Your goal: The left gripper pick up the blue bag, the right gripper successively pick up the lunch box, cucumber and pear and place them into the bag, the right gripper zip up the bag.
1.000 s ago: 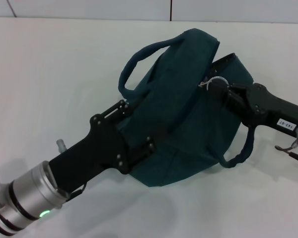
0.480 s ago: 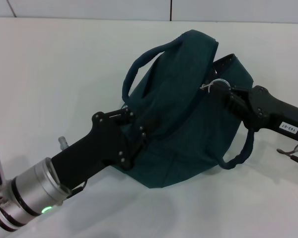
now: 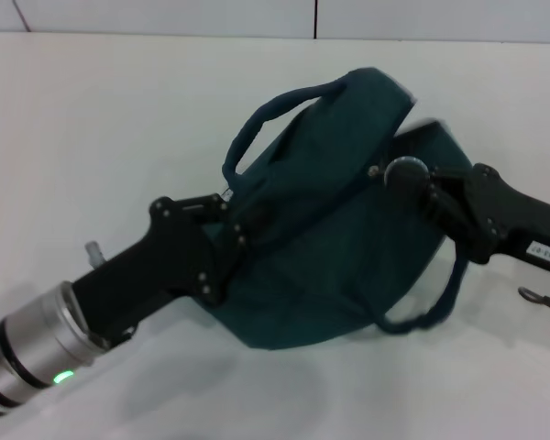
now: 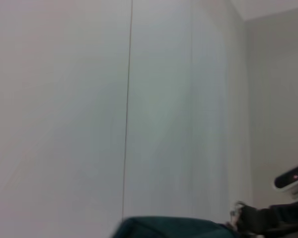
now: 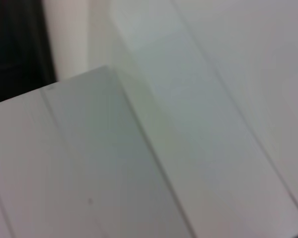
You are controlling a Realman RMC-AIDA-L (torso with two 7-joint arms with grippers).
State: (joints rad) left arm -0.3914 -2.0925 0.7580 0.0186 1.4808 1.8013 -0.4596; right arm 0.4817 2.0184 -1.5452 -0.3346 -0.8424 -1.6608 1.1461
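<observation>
The blue bag (image 3: pixel 330 229) lies slumped on the white table, its mouth nearly closed and one rolled handle (image 3: pixel 277 108) arching over the top. My left gripper (image 3: pixel 231 240) is shut on the bag's near left edge, pinching the fabric. At the zipper line on the bag's right side, my right gripper (image 3: pixel 396 174) is shut on the silver ring pull. The left wrist view shows mostly pale wall, with the bag's top (image 4: pixel 169 227) and the right gripper (image 4: pixel 241 218) beyond it. The lunch box, cucumber and pear are out of view.
The white table (image 3: pixel 101 119) spreads out around the bag, with a pale wall behind it. The bag's second handle (image 3: pixel 435 307) hangs loose under the right arm. The right wrist view shows pale surfaces and a dark area at the top left.
My left gripper has drawn back to the left, dragging the bag's near edge with it. The bag has shifted and flattened. The right gripper has stayed on the pull, rising slightly.
</observation>
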